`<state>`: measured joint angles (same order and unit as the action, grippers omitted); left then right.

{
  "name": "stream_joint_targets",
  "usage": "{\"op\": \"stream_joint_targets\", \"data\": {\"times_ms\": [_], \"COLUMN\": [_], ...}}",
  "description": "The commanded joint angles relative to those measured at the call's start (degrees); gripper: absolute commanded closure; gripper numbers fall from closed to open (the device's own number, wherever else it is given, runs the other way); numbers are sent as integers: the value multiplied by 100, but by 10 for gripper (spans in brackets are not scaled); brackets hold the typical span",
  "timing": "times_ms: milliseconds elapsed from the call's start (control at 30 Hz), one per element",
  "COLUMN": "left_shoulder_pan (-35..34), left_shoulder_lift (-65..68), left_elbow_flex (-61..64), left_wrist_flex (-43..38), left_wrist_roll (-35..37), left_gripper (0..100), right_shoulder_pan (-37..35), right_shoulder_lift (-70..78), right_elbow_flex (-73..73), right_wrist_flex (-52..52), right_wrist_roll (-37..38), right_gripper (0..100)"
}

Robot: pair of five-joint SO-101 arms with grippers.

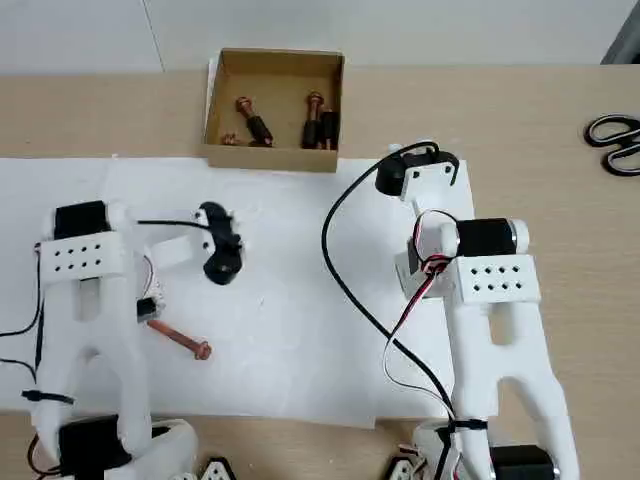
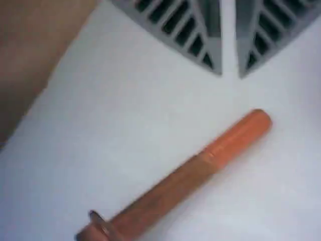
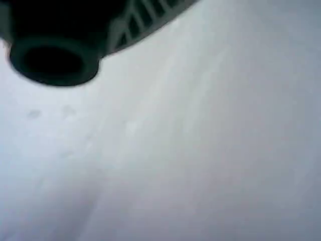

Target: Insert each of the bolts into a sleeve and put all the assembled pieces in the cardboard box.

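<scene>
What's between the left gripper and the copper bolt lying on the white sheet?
Nothing. In the left wrist view, only a bare stretch of white sheet separates the left gripper from the copper bolt.

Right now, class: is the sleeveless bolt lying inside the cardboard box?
No; that bolt lies on the white sheet, outside the cardboard box.

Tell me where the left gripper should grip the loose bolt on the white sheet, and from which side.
Probably the smooth shank of the bolt, nearer its flanged head, coming straight down from above with the jaws across its length. It lies flat and alone on the white sheet, so both sides are free, and the plain tip is left free for insertion.
</scene>
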<state>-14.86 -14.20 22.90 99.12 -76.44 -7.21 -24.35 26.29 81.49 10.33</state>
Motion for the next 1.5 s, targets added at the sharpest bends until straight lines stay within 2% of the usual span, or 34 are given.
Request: {"op": "stream_joint_targets", "data": {"times_ms": [0, 167, 300, 667, 867, 1067, 1467], "left_shoulder_pan": [-62, -18, 26, 642, 738, 738, 738], "left_shoulder_lift": [-62, -62, -44, 0, 0, 53, 1371], "left_elbow_flex": [136, 391, 567, 1077, 1235, 1218, 347], "left_wrist_flex": [149, 149, 141, 123, -273, -325, -589], "left_wrist_roll": [-1160, -1486, -1670, -1688, -1688, -1785, -1855], "left_gripper": [989, 983, 927, 921, 921, 921, 921], "right_shoulder_pan": [57, 57, 57, 57, 57, 57, 57], "right_shoulder_lift": [-171, -171, -171, -215, -215, -215, -215], "right_elbow_flex": [-26, -26, 35, 35, 35, 35, 35], "right_wrist_flex": [-119, -154, -154, -145, -110, -110, -110], "right_wrist_roll": [70, 70, 70, 281, 308, 308, 308], "right_gripper": [994, 994, 994, 994, 994, 994, 994]}}
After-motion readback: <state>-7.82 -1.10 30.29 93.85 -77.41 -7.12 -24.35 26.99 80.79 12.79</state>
